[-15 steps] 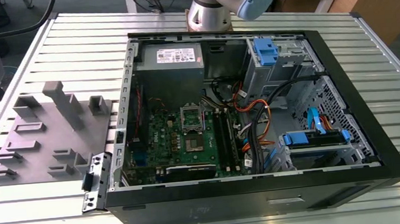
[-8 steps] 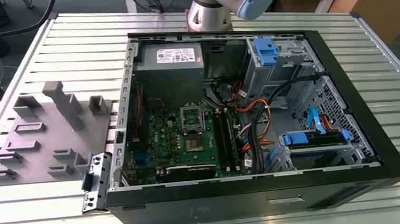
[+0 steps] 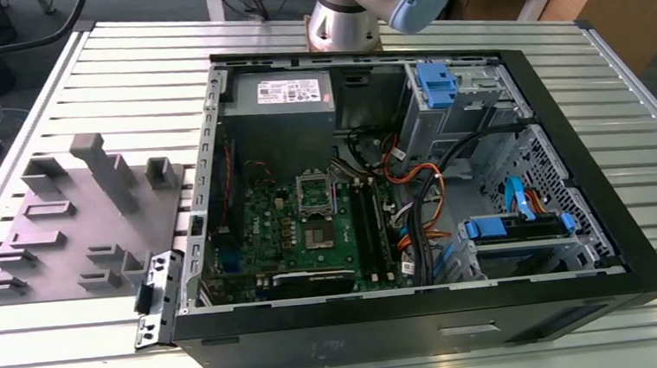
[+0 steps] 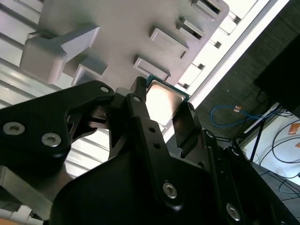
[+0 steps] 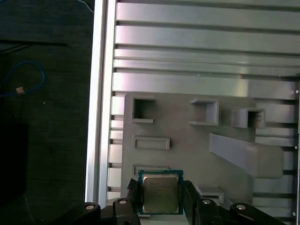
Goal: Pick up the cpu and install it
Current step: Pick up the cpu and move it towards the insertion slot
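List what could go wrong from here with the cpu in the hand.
1. The hand pinches the cpu only by two opposite edges, so it could slip or tilt in transit.
2. The grey fixture underneath has raised blocks; a low sideways move could snag.
3. In the exterior view, the socket sits deep in the case beside loose cables; the hand might foul them.

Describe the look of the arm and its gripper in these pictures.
In the exterior view the arm is a silvery metal tube with a rounded joint capped in pale blue. In the second wrist view the gripper is matte black, built of flat linked bars pinned with silver bolts and screws, and it narrows to two slim black jaws.
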`<state>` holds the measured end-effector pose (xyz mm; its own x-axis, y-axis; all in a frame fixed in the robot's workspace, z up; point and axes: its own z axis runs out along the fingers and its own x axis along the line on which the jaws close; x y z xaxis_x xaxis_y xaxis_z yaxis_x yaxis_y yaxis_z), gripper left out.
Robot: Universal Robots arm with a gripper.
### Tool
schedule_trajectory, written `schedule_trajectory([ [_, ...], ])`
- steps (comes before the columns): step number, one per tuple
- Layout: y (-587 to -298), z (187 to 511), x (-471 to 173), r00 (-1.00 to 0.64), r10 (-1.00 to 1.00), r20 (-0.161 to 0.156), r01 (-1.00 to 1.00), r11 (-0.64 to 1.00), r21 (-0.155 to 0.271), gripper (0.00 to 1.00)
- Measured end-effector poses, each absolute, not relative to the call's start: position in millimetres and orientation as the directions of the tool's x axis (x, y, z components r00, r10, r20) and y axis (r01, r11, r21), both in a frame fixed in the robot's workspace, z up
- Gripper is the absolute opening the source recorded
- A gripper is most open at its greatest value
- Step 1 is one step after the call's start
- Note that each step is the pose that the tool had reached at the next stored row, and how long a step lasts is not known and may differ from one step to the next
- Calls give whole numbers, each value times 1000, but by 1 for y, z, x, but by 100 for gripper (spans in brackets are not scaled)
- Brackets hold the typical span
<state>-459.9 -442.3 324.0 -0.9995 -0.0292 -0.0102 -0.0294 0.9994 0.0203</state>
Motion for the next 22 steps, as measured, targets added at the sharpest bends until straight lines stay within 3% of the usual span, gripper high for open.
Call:
schedule_trajectory([
  [12, -442, 365, -460, -1000, -29, -10, -29, 999, 20, 47],
  [22, -442, 367, -455, -1000, -29, -10, -29, 999, 20, 47],
])
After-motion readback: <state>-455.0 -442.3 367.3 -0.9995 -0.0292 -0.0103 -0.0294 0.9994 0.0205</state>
